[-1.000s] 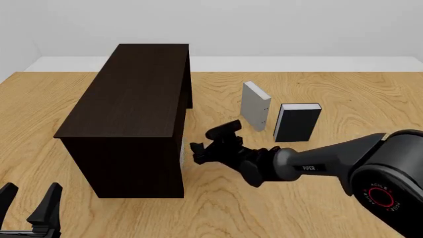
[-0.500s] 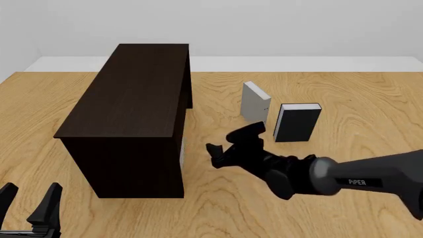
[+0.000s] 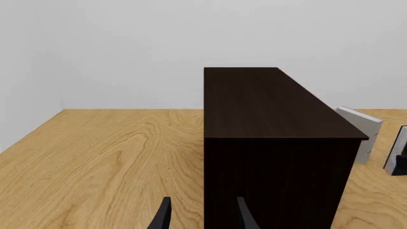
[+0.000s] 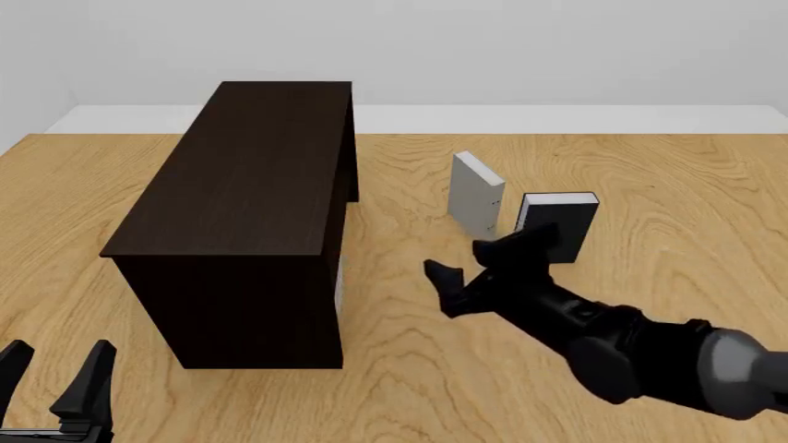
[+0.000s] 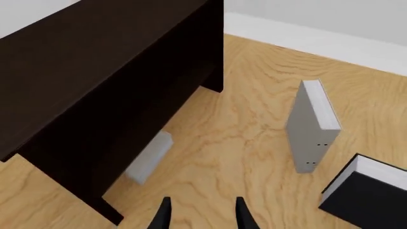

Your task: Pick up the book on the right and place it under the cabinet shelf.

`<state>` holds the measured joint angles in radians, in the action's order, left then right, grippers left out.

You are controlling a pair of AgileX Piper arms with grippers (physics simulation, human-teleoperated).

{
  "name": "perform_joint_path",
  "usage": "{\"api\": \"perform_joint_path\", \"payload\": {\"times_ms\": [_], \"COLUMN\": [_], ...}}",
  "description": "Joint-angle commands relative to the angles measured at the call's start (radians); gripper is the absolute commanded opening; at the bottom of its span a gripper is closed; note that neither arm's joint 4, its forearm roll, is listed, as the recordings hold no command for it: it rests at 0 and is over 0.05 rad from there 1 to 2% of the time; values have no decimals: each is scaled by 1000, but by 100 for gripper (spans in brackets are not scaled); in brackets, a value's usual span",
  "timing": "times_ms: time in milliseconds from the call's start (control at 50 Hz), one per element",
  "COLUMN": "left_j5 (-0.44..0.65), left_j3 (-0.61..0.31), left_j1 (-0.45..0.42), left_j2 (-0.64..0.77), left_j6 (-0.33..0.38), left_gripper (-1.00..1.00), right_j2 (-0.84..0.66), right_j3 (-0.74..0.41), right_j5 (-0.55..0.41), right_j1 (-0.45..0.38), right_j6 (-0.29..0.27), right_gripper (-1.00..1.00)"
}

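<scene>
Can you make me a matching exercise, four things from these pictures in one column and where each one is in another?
Things:
1. light grey book
2. second light grey book
3. black book
4. right end effector

Places:
A. standing farthest right
B. in the cabinet recess
C. standing upright between cabinet and black book
D. empty, open, over bare table

Pairs: 1-B, 2-C, 3-A, 4-D

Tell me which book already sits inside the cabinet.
The grey book tucked in the cabinet's recessed side. The other grey book and the black book stand out on the table, right of the cabinet.
</scene>
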<state>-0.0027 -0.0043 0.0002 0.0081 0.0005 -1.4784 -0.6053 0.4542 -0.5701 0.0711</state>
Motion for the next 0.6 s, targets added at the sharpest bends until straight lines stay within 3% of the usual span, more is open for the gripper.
{"api": "perform_joint_path", "payload": {"times_ms": [20,600], "left_j5": [0,0], "left_j3": [0,0], "left_j1": [0,0], "left_j2": [0,0], "left_j6": [0,0], "left_gripper": [100,100], "right_j2": [123,378], "right_j3": [78,108], "right_j5": [-29,-178], "right_j1": [16,37], "right_j6": [-12,-29], "right_gripper": [100,100]}}
